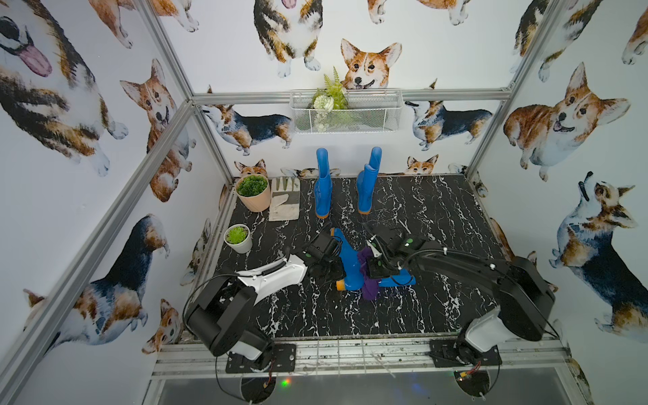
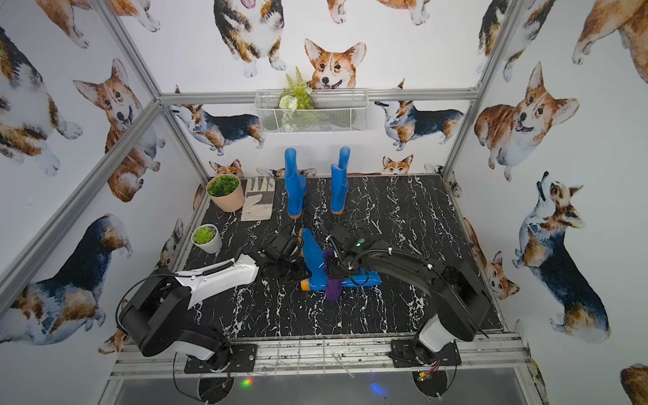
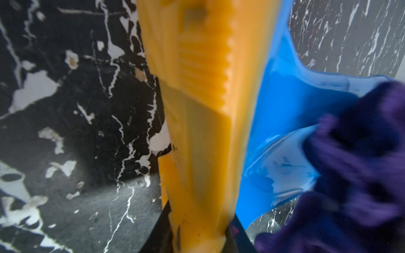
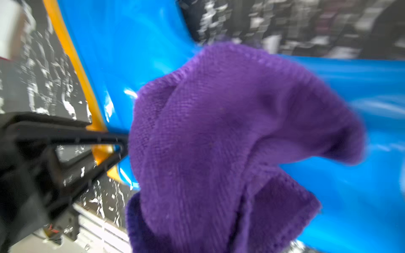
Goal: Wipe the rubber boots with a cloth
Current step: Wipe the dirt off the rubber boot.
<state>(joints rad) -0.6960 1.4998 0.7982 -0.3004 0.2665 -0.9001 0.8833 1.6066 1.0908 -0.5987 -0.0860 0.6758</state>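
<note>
One blue rubber boot (image 1: 350,261) lies on its side mid-table, its shaft (image 1: 398,280) pointing right. My left gripper (image 1: 335,271) is shut on its orange sole (image 3: 197,131), a black finger (image 3: 161,232) on each side. My right gripper (image 1: 372,267) is shut on the purple cloth (image 1: 369,280), which is bunched against the boot's blue side (image 4: 131,43) and hangs to the table. The cloth (image 4: 219,142) hides the right jaws in the right wrist view. Two more boots stand upright at the back (image 1: 322,189) (image 1: 366,191) (image 1: 375,157).
A peach pot with a green plant (image 1: 253,193) and a small white pot (image 1: 238,238) stand at the left edge. A pale work glove (image 1: 284,198) lies beside the peach pot. A wire basket (image 1: 347,110) hangs on the back wall. Walls enclose three sides.
</note>
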